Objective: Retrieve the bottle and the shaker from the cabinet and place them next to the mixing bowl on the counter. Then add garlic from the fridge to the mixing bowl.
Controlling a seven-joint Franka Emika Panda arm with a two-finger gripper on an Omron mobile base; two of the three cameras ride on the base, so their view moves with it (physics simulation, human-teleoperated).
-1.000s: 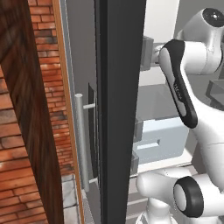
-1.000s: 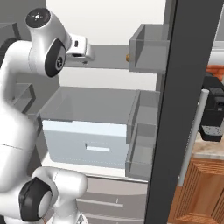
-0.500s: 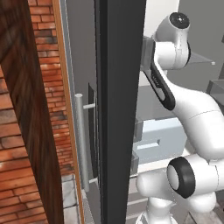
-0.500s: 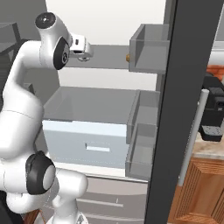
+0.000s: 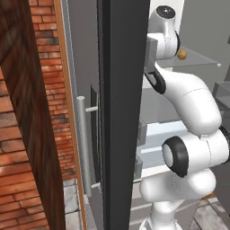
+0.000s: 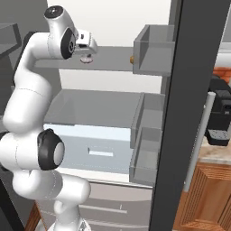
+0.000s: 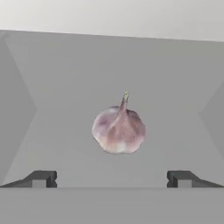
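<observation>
Gripper [image 7: 112,178] jaws wide apart, empty, just short of garlic [image 7: 118,130]. Garlic on glass shelf [image 6: 113,58] inside open fridge [image 6: 189,113], centred between fingertips [image 7: 41,178], untouched.

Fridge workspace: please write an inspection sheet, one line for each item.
Surface: grey glass shelf inside the open fridge.
Job's things: garlic lies on the shelf, untouched.
Clutter: small brown item at the shelf's far end; pale drawer below.
Grippers: gripper open, fingers apart, garlic centred ahead between them.
Cables: nothing seen.
Surroundings: dark fridge door, brick wall, wooden cabinet.
</observation>
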